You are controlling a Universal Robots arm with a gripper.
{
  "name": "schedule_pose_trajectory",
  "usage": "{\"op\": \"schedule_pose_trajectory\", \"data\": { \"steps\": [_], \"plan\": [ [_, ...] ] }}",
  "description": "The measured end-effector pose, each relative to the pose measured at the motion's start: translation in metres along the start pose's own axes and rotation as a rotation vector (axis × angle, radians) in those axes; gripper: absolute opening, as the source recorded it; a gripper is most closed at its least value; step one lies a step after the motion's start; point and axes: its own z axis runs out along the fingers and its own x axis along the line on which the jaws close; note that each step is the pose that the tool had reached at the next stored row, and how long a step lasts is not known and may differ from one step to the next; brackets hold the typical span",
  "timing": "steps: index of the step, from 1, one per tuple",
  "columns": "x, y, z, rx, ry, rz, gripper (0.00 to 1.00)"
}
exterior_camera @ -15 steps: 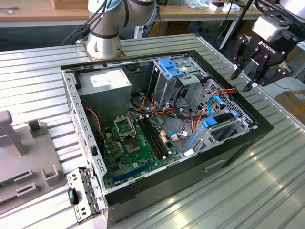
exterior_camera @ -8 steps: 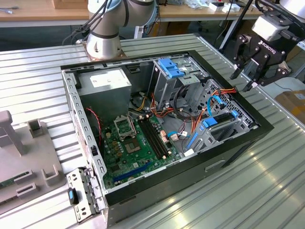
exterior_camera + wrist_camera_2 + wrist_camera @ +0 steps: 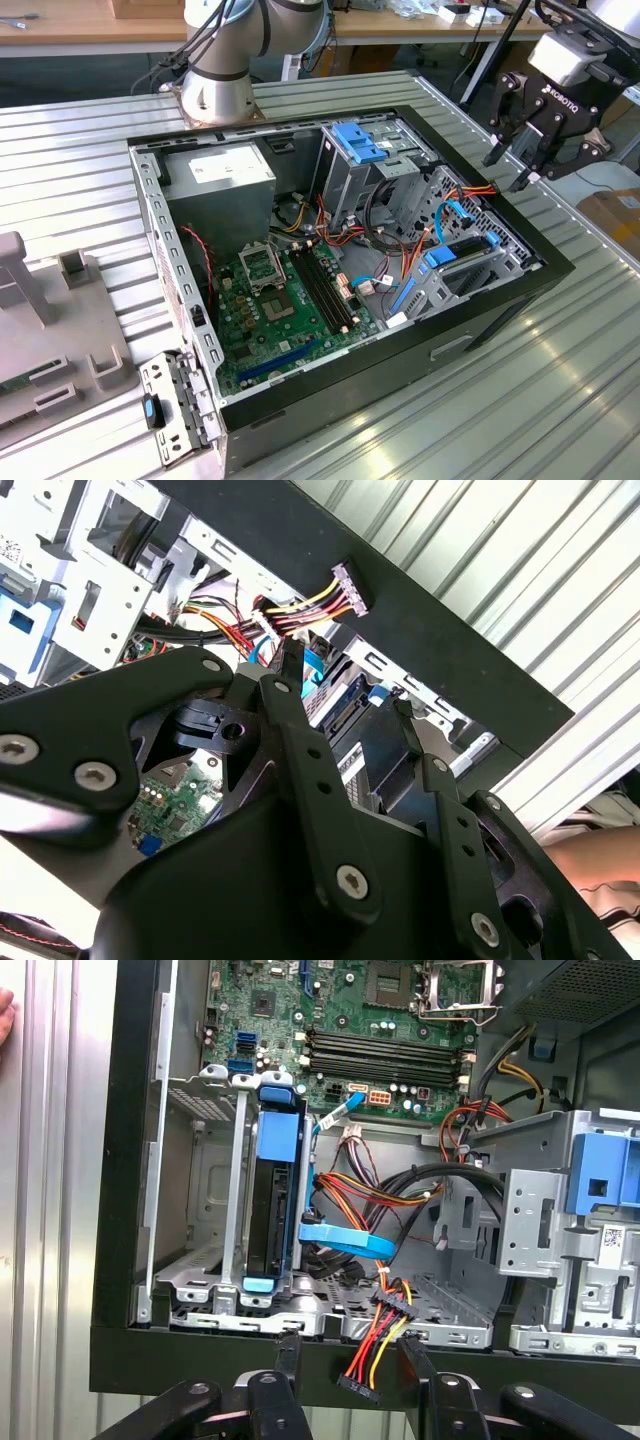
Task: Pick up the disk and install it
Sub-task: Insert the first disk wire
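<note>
The disk stands on edge in its bay inside the computer case, and looks installed. The claw hangs wide and empty just outside the case's wall. Any further reach into the case would have to avoid the loose cables.

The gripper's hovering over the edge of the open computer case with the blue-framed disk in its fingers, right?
No. The gripper hovers over the case edge, but open and empty; the first wrist view shows the disk sitting in a bay inside the case.
</note>
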Motion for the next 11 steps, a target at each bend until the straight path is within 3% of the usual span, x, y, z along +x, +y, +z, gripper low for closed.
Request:
{"op": "schedule_pose_trajectory", "data": {
  "steps": [11],
  "plan": [
    [-0.0025,-0.0082,0.0008,-0.0027,-0.0008,-0.047,0.51]
  ]
}}
